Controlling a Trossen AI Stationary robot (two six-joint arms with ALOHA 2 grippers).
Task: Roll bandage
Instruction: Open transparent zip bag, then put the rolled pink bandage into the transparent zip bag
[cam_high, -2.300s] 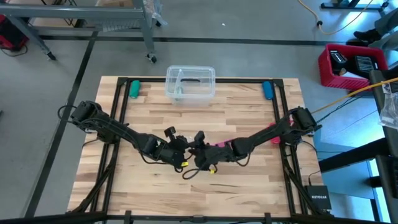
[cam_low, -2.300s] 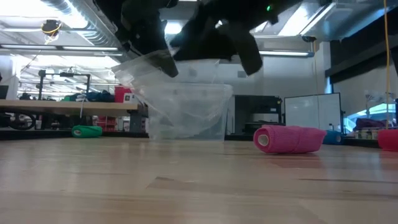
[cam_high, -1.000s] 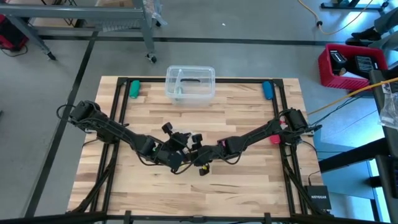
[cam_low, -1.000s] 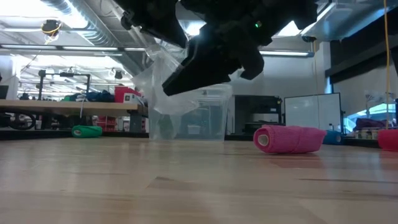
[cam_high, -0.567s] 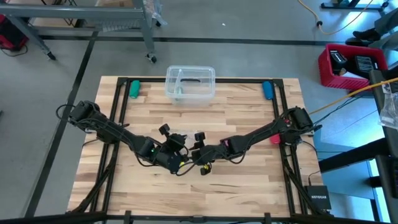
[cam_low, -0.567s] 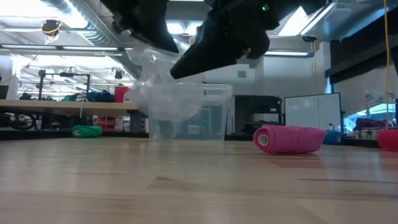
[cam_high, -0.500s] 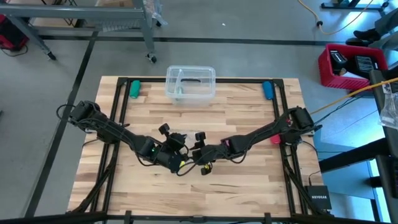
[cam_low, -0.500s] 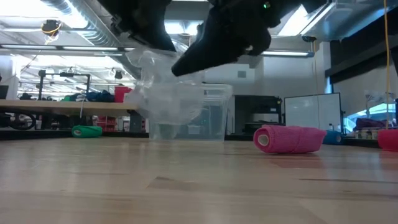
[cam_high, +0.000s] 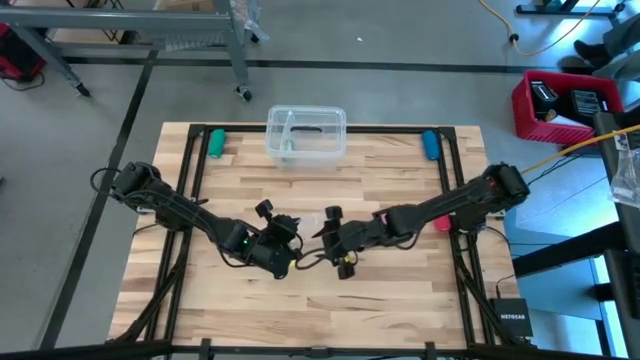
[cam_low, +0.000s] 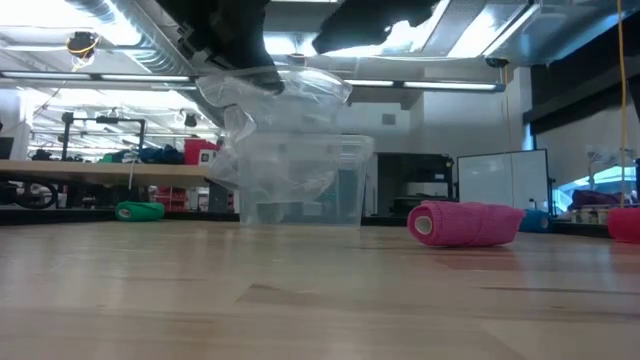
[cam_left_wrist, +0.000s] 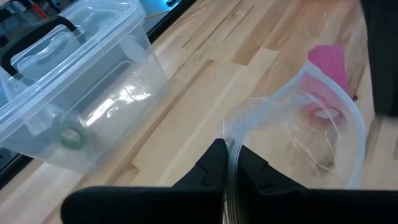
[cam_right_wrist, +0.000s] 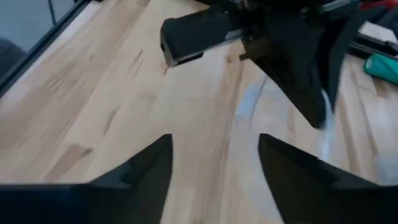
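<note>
Right now the left gripper is pinched tight on the edge of a crumpled clear plastic wrapper, holding it up off the tabletop. In the low view the wrapper hangs below that gripper, clear of the wood, in front of a clear plastic bin that stands farther back. In the left wrist view the same bin, with its dark handle and a greenish ring inside, sits ahead of the gripper and off to one side.

Just beyond the left gripper, seen through the hanging wrapper, lies the bandage, a pink roll resting on the tabletop. The low view shows it lying on its side, its open end turned toward the camera, well apart from the wrapper and touching neither gripper.

Opposite the left gripper, over the middle of the tabletop, the right gripper has its fingers spread wide with nothing between them. From above, the right gripper sits just beside the left gripper, the two apart. In the right wrist view the left arm's dark gripper body fills the space ahead, with bare wood below.
</note>
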